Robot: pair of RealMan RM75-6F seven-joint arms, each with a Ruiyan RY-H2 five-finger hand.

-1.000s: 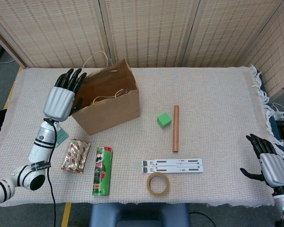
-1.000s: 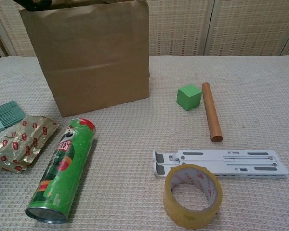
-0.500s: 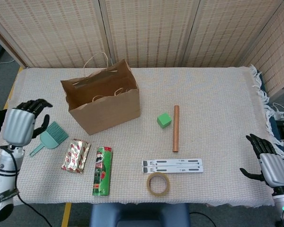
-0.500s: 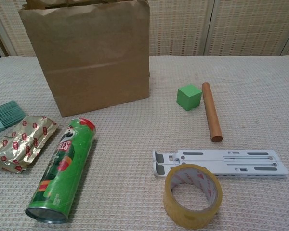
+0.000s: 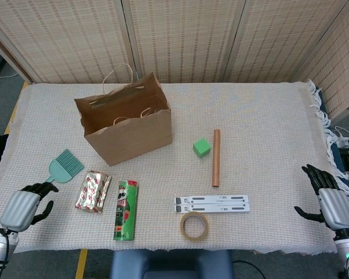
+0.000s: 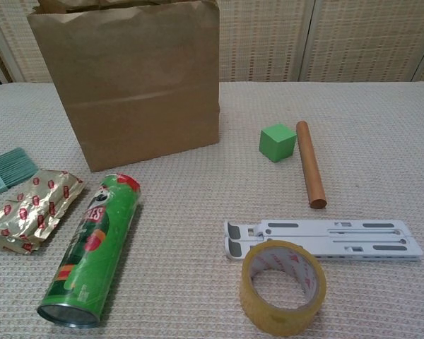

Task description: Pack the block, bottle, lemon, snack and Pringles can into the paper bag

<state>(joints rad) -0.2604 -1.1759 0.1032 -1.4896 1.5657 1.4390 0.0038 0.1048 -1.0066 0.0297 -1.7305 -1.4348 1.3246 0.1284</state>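
Note:
The brown paper bag (image 5: 128, 125) (image 6: 134, 85) stands open at the back left; its mouth shows only the string handles. In front of it lie the green Pringles can (image 5: 125, 210) (image 6: 93, 247) and the gold-and-red snack pack (image 5: 93, 190) (image 6: 32, 208), side by side. The green block (image 5: 201, 147) (image 6: 277, 142) sits to the bag's right. My left hand (image 5: 24, 206) hangs empty at the table's front left corner, fingers apart, left of the snack. My right hand (image 5: 331, 200) is empty with spread fingers at the front right edge. No bottle or lemon shows in either view.
A wooden rod (image 5: 216, 157) (image 6: 311, 164) lies right beside the block. A white folding stand (image 5: 212, 203) (image 6: 325, 239) and a tape roll (image 5: 194, 225) (image 6: 283, 286) lie near the front edge. A teal brush (image 5: 64, 167) (image 6: 7, 169) rests left of the snack.
My left hand has drawn back from above the bag, down and left to the front left corner. The brush it hid is uncovered. The right hand has stayed still.

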